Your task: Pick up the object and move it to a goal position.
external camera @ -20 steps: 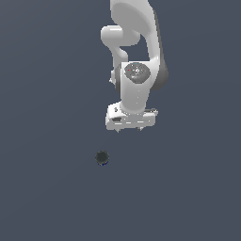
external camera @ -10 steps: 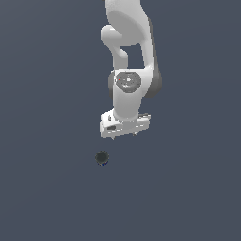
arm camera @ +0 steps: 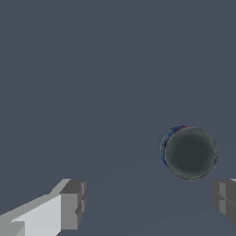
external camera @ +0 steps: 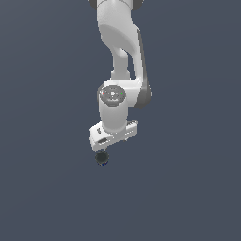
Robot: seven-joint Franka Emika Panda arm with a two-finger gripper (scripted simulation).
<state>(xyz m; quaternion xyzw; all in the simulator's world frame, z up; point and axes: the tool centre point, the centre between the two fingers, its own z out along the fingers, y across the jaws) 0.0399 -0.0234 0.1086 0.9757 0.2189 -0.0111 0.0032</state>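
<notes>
We see the gripper [arm camera: 147,203] spread wide, its fingers [arm camera: 71,205] holding and touching nothing. The object [arm camera: 190,153] lies clear of both fingers, at about one o'clock from their midpoint.

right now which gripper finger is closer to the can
The finger cut off by the wrist picture's edge; the can lies close to it, far from the finger backed by white housing.

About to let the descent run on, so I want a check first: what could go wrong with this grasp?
1. In the wrist view the can sits off-centre in the open tool, close to one finger. Descending now may land that finger on its top.
2. Closing off-centre could push or tip the can.
</notes>
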